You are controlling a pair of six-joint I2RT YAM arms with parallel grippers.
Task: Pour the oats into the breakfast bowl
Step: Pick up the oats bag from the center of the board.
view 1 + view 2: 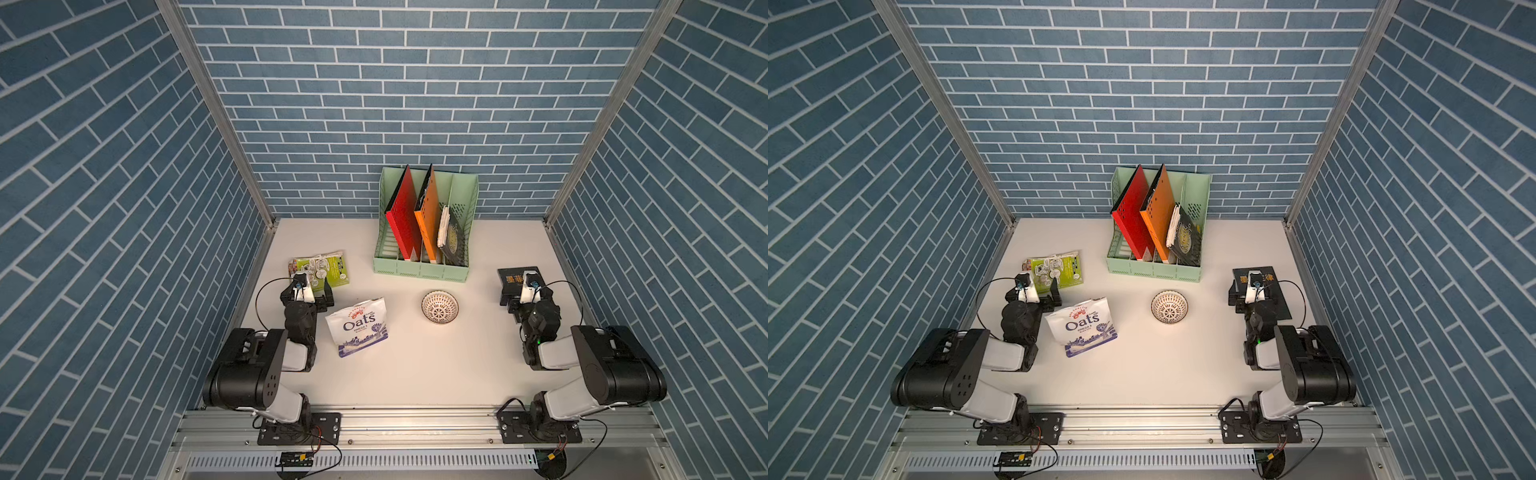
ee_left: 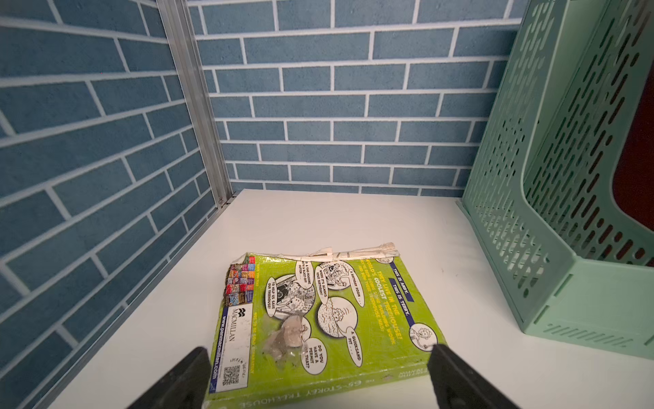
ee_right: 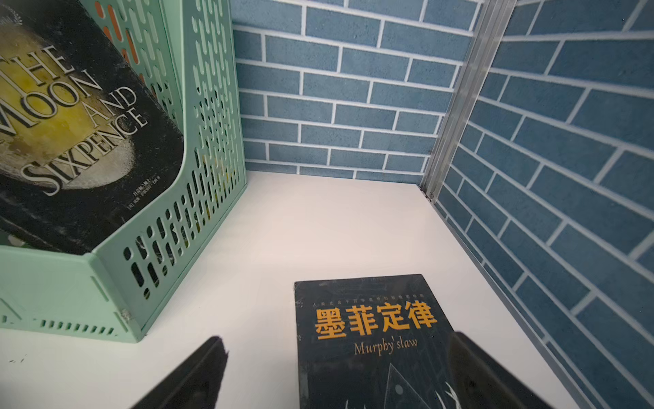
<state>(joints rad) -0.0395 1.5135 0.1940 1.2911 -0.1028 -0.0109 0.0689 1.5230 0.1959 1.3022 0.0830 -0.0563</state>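
The oats are hidden inside a white stand-up pouch (image 1: 360, 326) (image 1: 1081, 326) printed "Oats", which stands left of centre on the table in both top views. The breakfast bowl (image 1: 439, 306) (image 1: 1169, 306), small with a dotted pattern, sits to the pouch's right, and nothing shows in it. My left gripper (image 1: 309, 284) (image 1: 1034, 287) (image 2: 318, 348) is open just behind and left of the pouch, over the near edge of a green cartoon-printed book (image 2: 318, 311). At the right side, well right of the bowl, my right gripper (image 1: 523, 287) (image 1: 1252, 287) (image 3: 336, 337) hangs open over a dark book (image 3: 371, 336). Neither holds anything.
A mint-green file rack (image 1: 419, 268) (image 2: 552, 248) (image 3: 116, 269) stands at the back centre with a red folder, an orange folder and a dark book in it. The green book (image 1: 328, 266) lies at the left, the dark book (image 1: 512, 275) at the right. Blue brick walls close three sides.
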